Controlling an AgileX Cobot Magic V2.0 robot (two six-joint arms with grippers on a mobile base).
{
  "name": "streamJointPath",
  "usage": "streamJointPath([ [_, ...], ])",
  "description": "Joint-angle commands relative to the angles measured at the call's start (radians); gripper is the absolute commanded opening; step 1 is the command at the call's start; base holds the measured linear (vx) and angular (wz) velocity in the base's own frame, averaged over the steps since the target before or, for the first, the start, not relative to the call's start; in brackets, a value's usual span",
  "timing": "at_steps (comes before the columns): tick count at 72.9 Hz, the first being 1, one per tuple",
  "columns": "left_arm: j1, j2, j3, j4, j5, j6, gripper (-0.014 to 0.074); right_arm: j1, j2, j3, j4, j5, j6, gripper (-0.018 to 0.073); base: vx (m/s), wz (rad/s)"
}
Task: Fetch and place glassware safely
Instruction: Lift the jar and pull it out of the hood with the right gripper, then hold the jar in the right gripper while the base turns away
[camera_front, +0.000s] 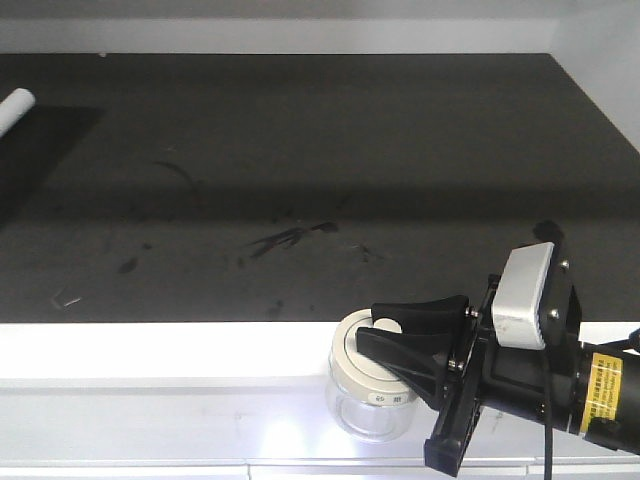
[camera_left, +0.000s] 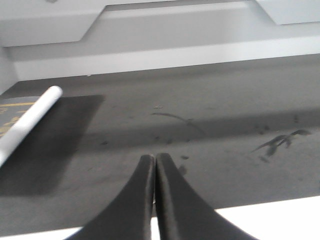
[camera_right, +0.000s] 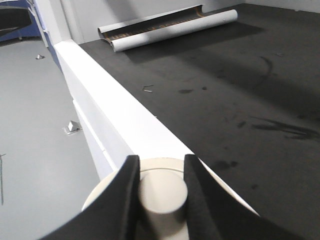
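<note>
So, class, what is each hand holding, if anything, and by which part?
The right hand holds the glass jar by its lid knob, one finger each side. The left hand is shut on nothing.

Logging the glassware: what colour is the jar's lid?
Cream-white; the lid shows best in the right wrist view.

Dark scuffed mat (camera_front: 300, 150), white rolled sheet (camera_front: 15, 105) at its left edge, white ledge (camera_front: 150, 350) along the front

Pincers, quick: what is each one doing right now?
Left pincer: closed, empty.
Right pincer: closed on the lid knob of the jar.
</note>
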Motion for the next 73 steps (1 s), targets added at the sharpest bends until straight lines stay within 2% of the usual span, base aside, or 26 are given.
streamJointPath([
  [1,-0.001,0.01,-0.025,-0.007,-0.07,-0.01,-0.0007,-0.002,-0.014,-0.03,0.053,-0.065,-0.008,-0.0001,-0.04,0.2],
  [17,-0.001,0.01,-0.025,-0.007,-0.07,-0.01,-0.0007,-0.002,-0.014,-0.03,0.053,-0.065,-0.008,-0.0001,-0.04,0.46],
  [48,-0.001,0.01,-0.025,-0.007,-0.07,-0.01,-0.0007,-0.002,-0.014,-0.03,0.054,-0.065,-0.008,-0.0001,-0.05,0.87],
  [73,-0.001,0.01,-0.025,-0.007,-0.07,-0.01,-0.0007,-0.002,-0.014,-0.03,0.054,-0.065,-0.008,-0.0001,-0.03,0.58],
])
